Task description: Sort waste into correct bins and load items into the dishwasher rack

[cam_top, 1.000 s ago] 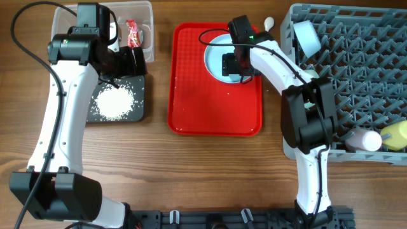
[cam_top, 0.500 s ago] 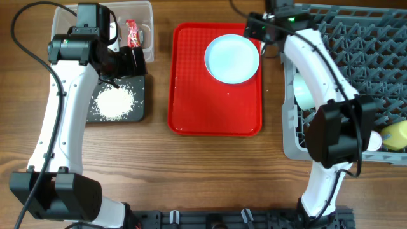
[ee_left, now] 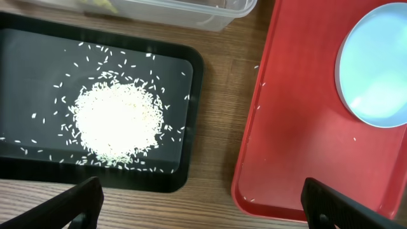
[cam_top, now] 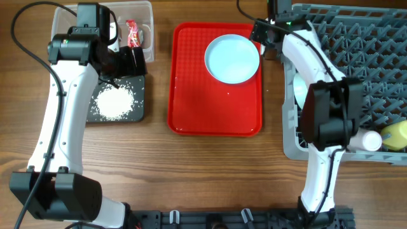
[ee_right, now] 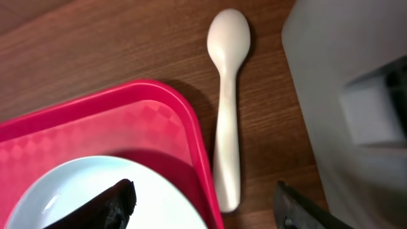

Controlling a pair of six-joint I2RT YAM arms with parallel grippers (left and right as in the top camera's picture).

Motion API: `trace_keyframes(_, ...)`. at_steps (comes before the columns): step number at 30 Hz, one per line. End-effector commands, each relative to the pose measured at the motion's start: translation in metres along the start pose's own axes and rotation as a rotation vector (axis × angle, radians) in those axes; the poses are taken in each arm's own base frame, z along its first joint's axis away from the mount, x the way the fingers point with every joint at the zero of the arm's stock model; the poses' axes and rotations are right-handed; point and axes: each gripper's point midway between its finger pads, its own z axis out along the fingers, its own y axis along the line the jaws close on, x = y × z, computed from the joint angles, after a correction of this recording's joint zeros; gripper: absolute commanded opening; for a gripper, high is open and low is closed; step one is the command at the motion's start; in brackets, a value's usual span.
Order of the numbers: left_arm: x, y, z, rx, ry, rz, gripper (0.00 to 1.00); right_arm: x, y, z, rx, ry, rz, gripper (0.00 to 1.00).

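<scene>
A white spoon [ee_right: 227, 108] lies on the wood between the red tray's far right corner and the grey dishwasher rack [ee_right: 337, 76]. My right gripper [ee_right: 205, 194] hovers open over the end of its handle, one finger above the pale blue plate [ee_right: 89, 191] and the other near the rack wall. From overhead the right gripper [cam_top: 264, 33] is at that corner, beside the plate [cam_top: 232, 58]. The left gripper [ee_left: 203, 200] is open and empty above the black tray [ee_left: 184, 127] holding white rice grains [ee_left: 117, 117]. The clear tub [cam_top: 143, 16] holds a red wrapper [cam_top: 132, 33].
The red serving tray [cam_top: 210, 108] sits mid-table with a few stray grains on it. In the dishwasher rack [cam_top: 362, 63] are a pale bowl [cam_top: 297, 89], partly behind my right arm, a white cup [cam_top: 365, 140] and a yellow cup [cam_top: 395, 135].
My right arm has swung from over the plate to the tray's far right corner above the spoon, and its jaws have narrowed a little. The left arm has not moved.
</scene>
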Motion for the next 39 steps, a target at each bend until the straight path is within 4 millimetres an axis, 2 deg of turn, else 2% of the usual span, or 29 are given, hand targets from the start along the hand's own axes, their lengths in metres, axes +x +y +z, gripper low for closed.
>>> trace_keyframes(1,0.001,0.001,0.004,0.002,0.010,-0.014,1.00,0.009,-0.008,0.022,0.045,0.005,0.034,0.68)
trace_keyframes(9,0.001,0.001,0.004,0.002,0.010,-0.014,1.00,0.014,-0.018,0.051,0.069,-0.014,0.189,0.68)
trace_keyframes(16,0.001,0.001,0.004,0.002,0.010,-0.014,1.00,0.001,-0.020,0.052,0.054,-0.069,0.369,0.67)
trace_keyframes(21,0.001,0.001,0.004,0.002,0.010,-0.014,1.00,0.008,-0.029,0.062,0.082,-0.057,0.423,0.64)
trace_keyframes(23,0.001,0.001,0.004,0.001,0.010,-0.014,1.00,0.009,-0.032,0.064,0.087,-0.053,0.431,0.59)
trace_keyframes(28,0.001,0.001,0.004,0.001,0.010,-0.014,1.00,0.030,-0.043,0.064,0.149,0.017,0.449,0.46)
trace_keyframes(34,0.001,0.001,0.004,0.002,0.010,-0.014,1.00,0.061,-0.051,0.081,0.190,0.105,0.464,0.46)
trace_keyframes(39,0.001,0.001,0.004,0.002,0.010,-0.014,1.00,0.063,-0.052,0.081,0.194,0.109,0.452,0.46)
